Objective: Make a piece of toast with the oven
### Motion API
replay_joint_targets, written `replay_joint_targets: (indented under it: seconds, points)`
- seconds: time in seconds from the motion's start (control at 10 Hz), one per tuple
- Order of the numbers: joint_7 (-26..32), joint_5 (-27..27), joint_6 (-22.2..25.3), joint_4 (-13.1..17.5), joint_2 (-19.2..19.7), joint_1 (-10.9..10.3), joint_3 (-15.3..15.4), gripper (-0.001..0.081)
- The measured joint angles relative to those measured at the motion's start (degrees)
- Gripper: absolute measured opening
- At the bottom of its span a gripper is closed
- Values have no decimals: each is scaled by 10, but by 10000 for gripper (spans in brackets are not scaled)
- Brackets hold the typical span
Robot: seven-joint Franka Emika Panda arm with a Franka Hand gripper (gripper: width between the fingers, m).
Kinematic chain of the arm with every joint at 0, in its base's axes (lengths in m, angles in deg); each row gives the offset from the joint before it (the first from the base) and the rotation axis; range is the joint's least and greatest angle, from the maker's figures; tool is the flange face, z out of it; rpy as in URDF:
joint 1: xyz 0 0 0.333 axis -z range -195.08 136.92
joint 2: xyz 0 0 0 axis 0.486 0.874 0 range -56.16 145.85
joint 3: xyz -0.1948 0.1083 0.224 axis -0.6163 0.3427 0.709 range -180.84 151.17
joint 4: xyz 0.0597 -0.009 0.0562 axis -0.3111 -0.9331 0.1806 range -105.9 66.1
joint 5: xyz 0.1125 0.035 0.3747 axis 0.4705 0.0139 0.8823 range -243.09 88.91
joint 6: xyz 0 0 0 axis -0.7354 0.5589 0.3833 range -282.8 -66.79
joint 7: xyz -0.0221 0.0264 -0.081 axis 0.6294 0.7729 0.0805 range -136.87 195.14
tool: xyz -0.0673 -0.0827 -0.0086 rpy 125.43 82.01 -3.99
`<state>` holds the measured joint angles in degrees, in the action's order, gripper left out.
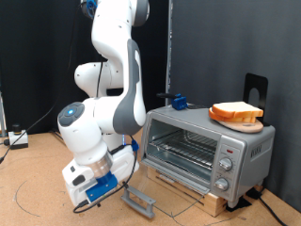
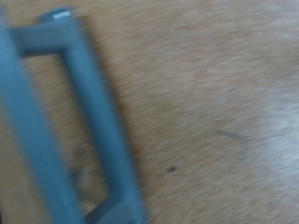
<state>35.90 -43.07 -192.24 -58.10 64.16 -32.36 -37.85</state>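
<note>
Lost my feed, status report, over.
Gripper low at open oven door's handle. Two pieces of toast on top of oven. Nothing blocking.

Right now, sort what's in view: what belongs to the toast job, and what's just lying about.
Job:
- oven, door down
- grey bar handle, beside the gripper
- two pieces of toast on top of the oven

Lying about:
- blue object on top of the oven
- cables on the table

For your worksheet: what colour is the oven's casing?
Silver, with the oven clearest in the exterior view.

Wooden table (image 1: 38, 188) under oven (image 1: 207, 151) and robot base.
</note>
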Motion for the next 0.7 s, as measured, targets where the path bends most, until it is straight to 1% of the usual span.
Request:
replay_joint_targets:
  seconds: [0.2,0.3,0.5,0.7]
  points:
    - [36,1,68,0,-36,13,-4,809]
    - [44,0,99,1,-52,19,-7,809]
    - [56,-23,181,12,-80,29,-16,809]
    - [69,-59,254,22,-106,35,-24,809]
